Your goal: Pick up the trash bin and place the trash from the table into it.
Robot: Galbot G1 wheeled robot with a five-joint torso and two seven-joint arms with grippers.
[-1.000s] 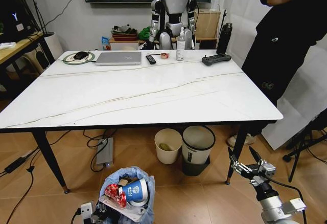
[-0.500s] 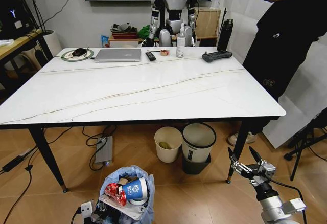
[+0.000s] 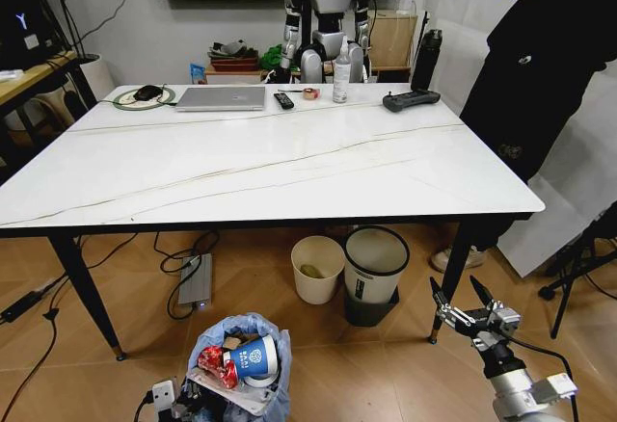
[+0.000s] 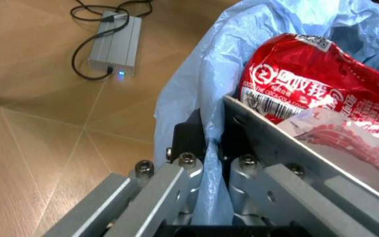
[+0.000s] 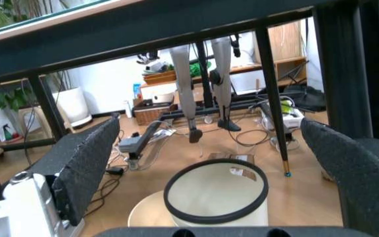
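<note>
Blue-bagged trash bin (image 3: 241,364) upright, mouth up, rim clamped by left pincer (image 4: 209,163); right pincer (image 3: 463,308) apart.

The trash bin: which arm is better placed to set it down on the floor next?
The left. Its hand is shut on the bag-lined rim of the trash bin, full of trash, low in front of the table. The right hand hangs open and apart, near the far table leg.

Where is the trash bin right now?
In the head view the trash bin sits low at the robot's left, in front of the table, with the left gripper clamped on its blue bag rim.
</note>
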